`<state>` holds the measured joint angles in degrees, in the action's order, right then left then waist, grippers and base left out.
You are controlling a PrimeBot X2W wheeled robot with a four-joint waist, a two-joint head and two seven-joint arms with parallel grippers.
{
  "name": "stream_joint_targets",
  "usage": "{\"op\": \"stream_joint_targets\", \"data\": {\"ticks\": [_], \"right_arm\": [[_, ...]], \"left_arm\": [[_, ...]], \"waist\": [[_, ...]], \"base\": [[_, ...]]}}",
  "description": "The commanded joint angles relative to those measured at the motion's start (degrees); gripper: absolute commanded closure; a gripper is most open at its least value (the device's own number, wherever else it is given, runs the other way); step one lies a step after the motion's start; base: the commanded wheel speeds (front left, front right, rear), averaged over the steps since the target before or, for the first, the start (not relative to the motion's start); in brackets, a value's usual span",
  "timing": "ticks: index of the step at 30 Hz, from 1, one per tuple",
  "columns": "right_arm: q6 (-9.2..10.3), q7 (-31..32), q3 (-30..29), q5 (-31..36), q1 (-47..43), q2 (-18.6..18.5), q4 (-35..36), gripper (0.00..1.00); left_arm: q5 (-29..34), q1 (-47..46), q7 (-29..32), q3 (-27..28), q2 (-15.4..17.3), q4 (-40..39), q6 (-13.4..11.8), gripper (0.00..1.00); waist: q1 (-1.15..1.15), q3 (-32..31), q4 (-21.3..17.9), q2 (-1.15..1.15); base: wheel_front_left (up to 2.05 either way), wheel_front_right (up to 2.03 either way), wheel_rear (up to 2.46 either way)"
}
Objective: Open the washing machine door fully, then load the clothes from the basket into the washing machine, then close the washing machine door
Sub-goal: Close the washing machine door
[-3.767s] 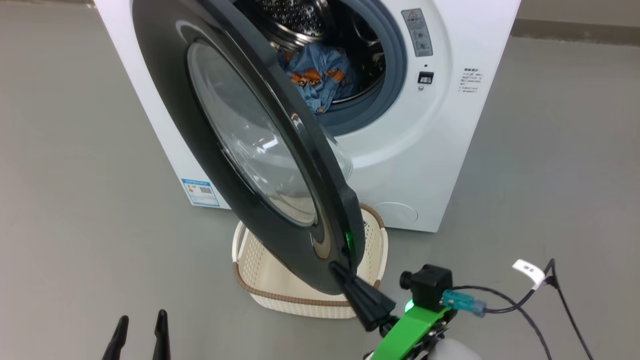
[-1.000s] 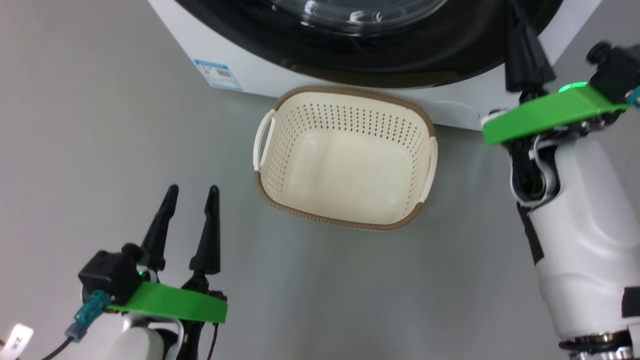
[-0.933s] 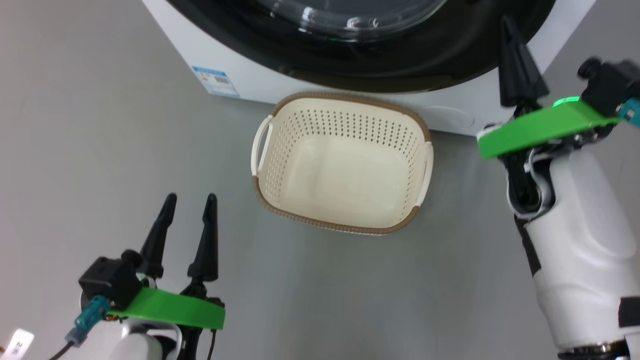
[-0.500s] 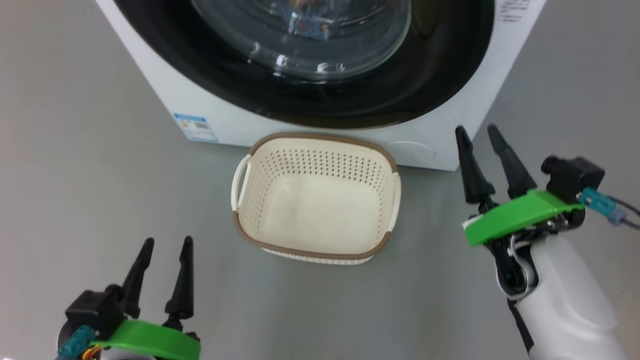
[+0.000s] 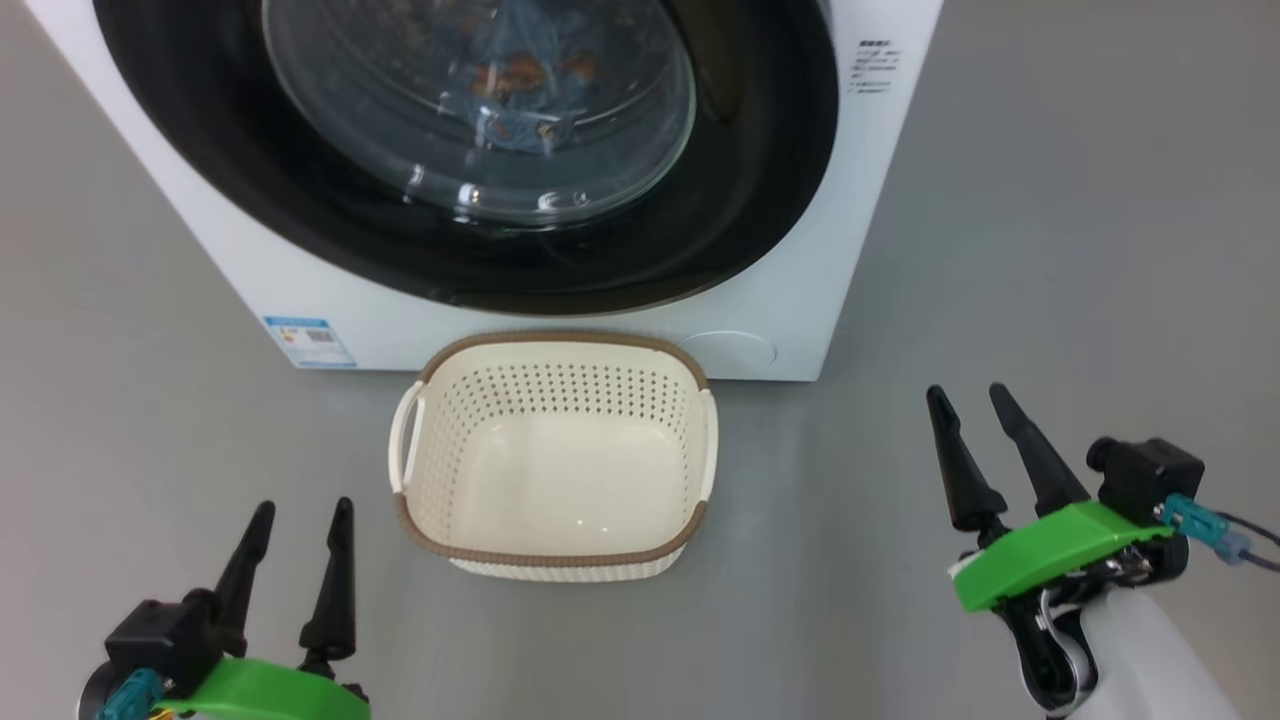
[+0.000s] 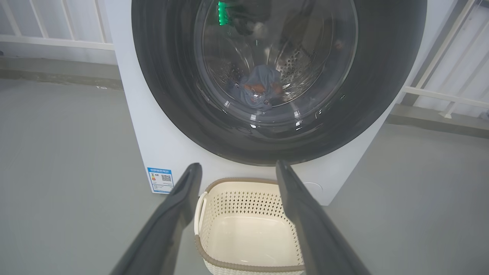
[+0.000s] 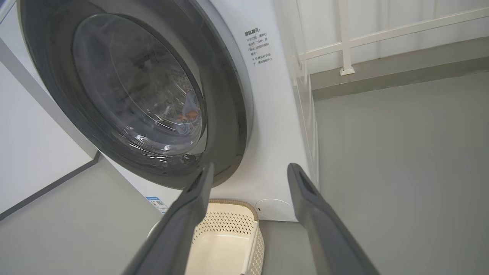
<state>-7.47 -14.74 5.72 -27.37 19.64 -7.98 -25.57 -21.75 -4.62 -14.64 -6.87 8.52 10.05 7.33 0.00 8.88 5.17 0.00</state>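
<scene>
The washing machine door [image 5: 760,180] lies shut against the white washing machine [image 5: 850,250]. Through its glass bowl [image 5: 480,110] the blue, orange-printed clothes [image 6: 258,86] lie in the steel drum. The cream basket [image 5: 552,458] stands on the floor just before the machine, with nothing in it. At the lower left my left gripper [image 5: 303,515] hangs open and holds nothing, short of the basket's left side. My right gripper [image 5: 968,395] hangs open at the lower right, apart from door and basket, also holding nothing.
Grey floor [image 5: 1050,250] spreads on both sides of the machine. A blue label sticker [image 5: 308,341] marks the machine's lower left front. White railings [image 7: 363,38] and a wall stand behind it. A cable [image 5: 1240,550] trails from my right wrist.
The door, ajar 3.8 s ago, is shut. My right gripper has left the door rim, opened and drawn back low to the right. The head camera has tilted down a little and turned right.
</scene>
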Motion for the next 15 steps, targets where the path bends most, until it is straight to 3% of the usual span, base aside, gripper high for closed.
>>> {"op": "stream_joint_targets", "data": {"ticks": [1, 15], "right_arm": [[-0.02, -0.26, 1.11, 0.78, -1.56, -0.41, 1.65, 0.00], [-0.02, -0.26, -1.79, 0.99, -8.36, -2.39, 2.90, 0.00]], "left_arm": [[0.18, -0.04, -0.36, 2.50, 1.69, -0.75, 0.15, 0.00], [1.80, 3.25, -0.36, 4.23, 1.78, -0.12, 0.15, 0.00]], "waist": [[0.00, -2.01, -2.11, 0.00], [0.00, -5.60, -6.70, 0.00]], "base": [[0.00, 0.00, 0.00], [0.00, 0.00, 0.00]]}}
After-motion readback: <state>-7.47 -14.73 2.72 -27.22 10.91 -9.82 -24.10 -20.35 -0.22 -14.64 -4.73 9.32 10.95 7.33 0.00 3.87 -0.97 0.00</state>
